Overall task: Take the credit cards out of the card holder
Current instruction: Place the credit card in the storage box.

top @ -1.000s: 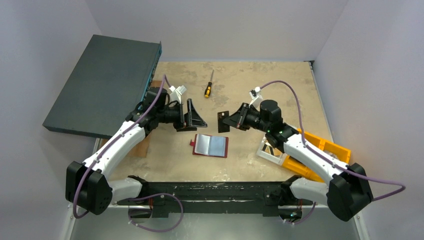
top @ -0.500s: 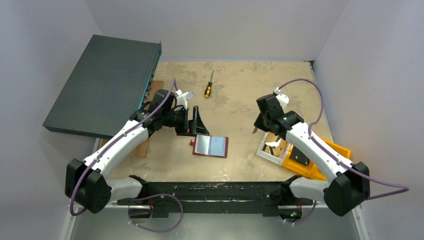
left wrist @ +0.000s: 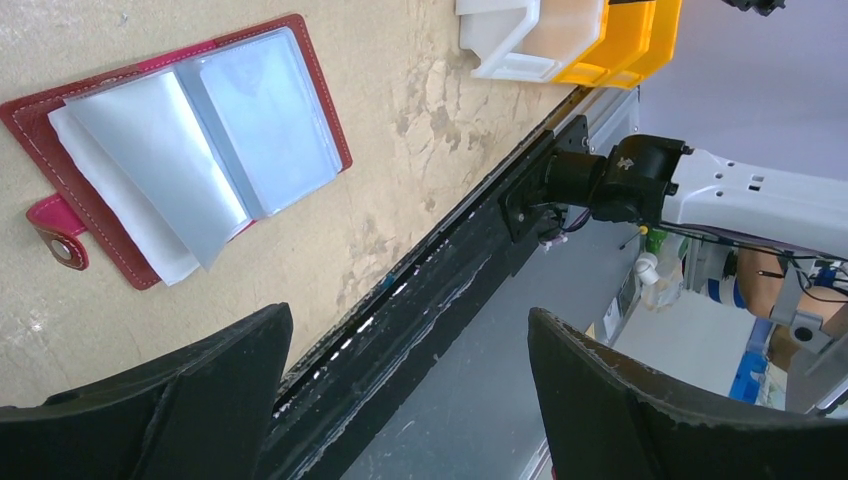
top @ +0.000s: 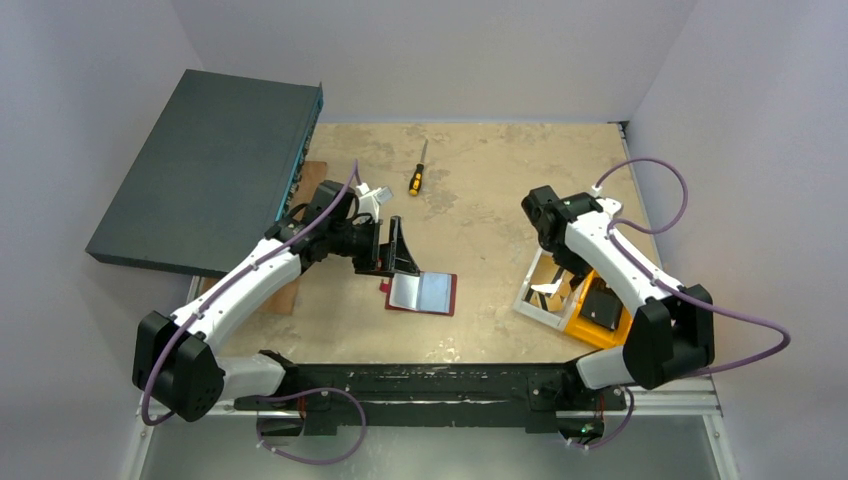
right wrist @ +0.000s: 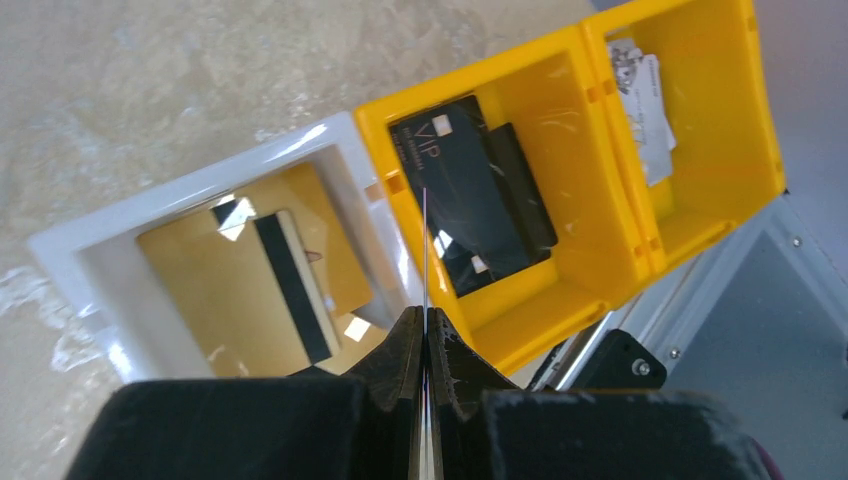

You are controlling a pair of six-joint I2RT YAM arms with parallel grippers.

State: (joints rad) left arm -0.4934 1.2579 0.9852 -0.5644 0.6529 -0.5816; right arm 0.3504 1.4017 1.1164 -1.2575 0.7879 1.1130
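Observation:
The dark red card holder (top: 423, 292) lies open on the table, its clear sleeves facing up; it also shows in the left wrist view (left wrist: 255, 120). My left gripper (top: 394, 262) is open and empty just behind the holder's left edge, and its jaws (left wrist: 410, 312) stand wide apart. My right gripper (top: 572, 272) hangs over the bins at the right. It (right wrist: 423, 312) is shut on a thin credit card (right wrist: 424, 250), seen edge-on over the wall between the white and yellow bins. A gold card (right wrist: 225, 275) lies in the white bin, and a black card (right wrist: 470, 200) in the yellow bin.
The white bin (top: 533, 308) and the orange-yellow bin (top: 650, 290) stand at the right near edge. A screwdriver (top: 417, 176) lies at the back. A large dark box (top: 210, 165) leans at the back left. A wooden block (top: 284, 297) sits under my left arm.
My right gripper has swung from beside the holder to the right, over the bins, with the card in it. My left gripper has barely moved.

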